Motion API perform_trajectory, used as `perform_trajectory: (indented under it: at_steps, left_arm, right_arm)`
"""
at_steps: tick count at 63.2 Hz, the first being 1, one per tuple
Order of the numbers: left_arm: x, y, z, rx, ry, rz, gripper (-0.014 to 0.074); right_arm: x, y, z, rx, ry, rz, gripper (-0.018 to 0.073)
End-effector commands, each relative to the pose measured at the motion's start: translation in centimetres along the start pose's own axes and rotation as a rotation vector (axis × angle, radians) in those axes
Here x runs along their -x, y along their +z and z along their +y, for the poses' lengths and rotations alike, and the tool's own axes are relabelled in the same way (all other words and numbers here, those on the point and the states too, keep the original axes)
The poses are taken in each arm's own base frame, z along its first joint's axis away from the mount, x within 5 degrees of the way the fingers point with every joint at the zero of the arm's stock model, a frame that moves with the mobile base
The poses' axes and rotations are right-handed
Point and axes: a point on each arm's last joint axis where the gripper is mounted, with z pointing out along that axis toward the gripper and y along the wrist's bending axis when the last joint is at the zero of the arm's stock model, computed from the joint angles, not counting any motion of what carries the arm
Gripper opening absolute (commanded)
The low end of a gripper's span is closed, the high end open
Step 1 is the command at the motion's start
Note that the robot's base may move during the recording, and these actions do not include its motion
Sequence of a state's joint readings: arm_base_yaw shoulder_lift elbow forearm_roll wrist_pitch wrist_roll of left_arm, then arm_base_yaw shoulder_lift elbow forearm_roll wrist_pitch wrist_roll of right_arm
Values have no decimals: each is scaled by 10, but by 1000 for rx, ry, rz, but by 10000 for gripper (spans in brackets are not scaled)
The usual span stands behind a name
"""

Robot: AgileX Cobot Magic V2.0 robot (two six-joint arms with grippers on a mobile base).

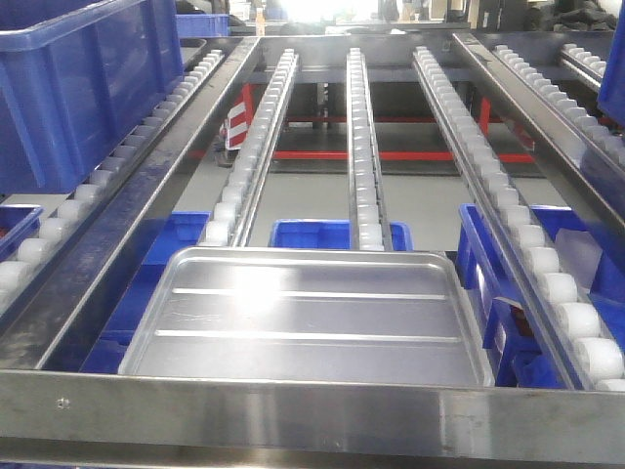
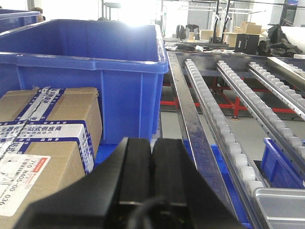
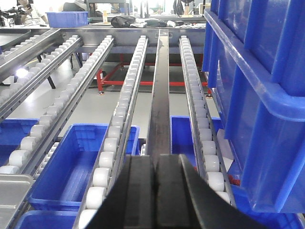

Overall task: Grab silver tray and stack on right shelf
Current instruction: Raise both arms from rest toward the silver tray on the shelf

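The silver tray [image 1: 303, 318] lies flat at the near end of the middle roller rack, against the steel front bar [image 1: 293, 415]. It is shiny, with two long ridges across its base. A corner of the tray [image 2: 281, 207] shows in the left wrist view, and another corner of it [image 3: 9, 195] in the right wrist view. The right shelf [image 1: 562, 98] runs beyond a dark frame rail, and its white rollers [image 3: 195, 95] carry a big blue crate [image 3: 257, 95]. My left gripper [image 2: 151, 143] is shut and holds nothing, left of the tray. My right gripper [image 3: 156, 160] is shut and holds nothing, over the dark rail [image 3: 159, 95].
A large blue crate [image 2: 86, 71] and a taped cardboard box [image 2: 43, 138] sit on the left rack. Blue bins [image 1: 337, 233] stand on a lower level under the rollers, and one such bin [image 3: 71, 167] shows in the right wrist view. Three roller rails [image 1: 361, 147] run away from the tray.
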State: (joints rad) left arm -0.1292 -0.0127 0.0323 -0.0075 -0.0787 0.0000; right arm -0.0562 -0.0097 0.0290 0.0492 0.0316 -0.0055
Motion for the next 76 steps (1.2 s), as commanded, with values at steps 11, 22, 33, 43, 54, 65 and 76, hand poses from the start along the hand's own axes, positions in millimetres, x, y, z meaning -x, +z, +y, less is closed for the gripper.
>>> perform_trajectory:
  at_steps: [11, 22, 33, 43, 54, 65, 76]
  left_arm:
    - [3, -1, 0, -3, -9, -83, -93]
    - [3, -1, 0, -3, -9, -83, -93]
    - [3, -1, 0, -3, -9, -83, -93]
    - [3, -1, 0, -3, -9, -83, -93]
    - [3, -1, 0, -3, -9, -87, -93]
    - [8, -2, 0, -2, -12, -136, -93]
    - [41, -4, 2, 11, -106, -270, -93]
  right_arm:
    - [16, -3, 0, -4, -8, -136, 56]
    - [16, -3, 0, -4, -8, -136, 56]
    - [16, -3, 0, -4, -8, -136, 56]
    - [17, -3, 0, -4, -8, -140, 56]
    - [17, -3, 0, -4, -8, -143, 56]
    - [18, -3, 0, -4, -8, -155, 56]
    - [45, -9, 1, -3, 11, -300, 56]
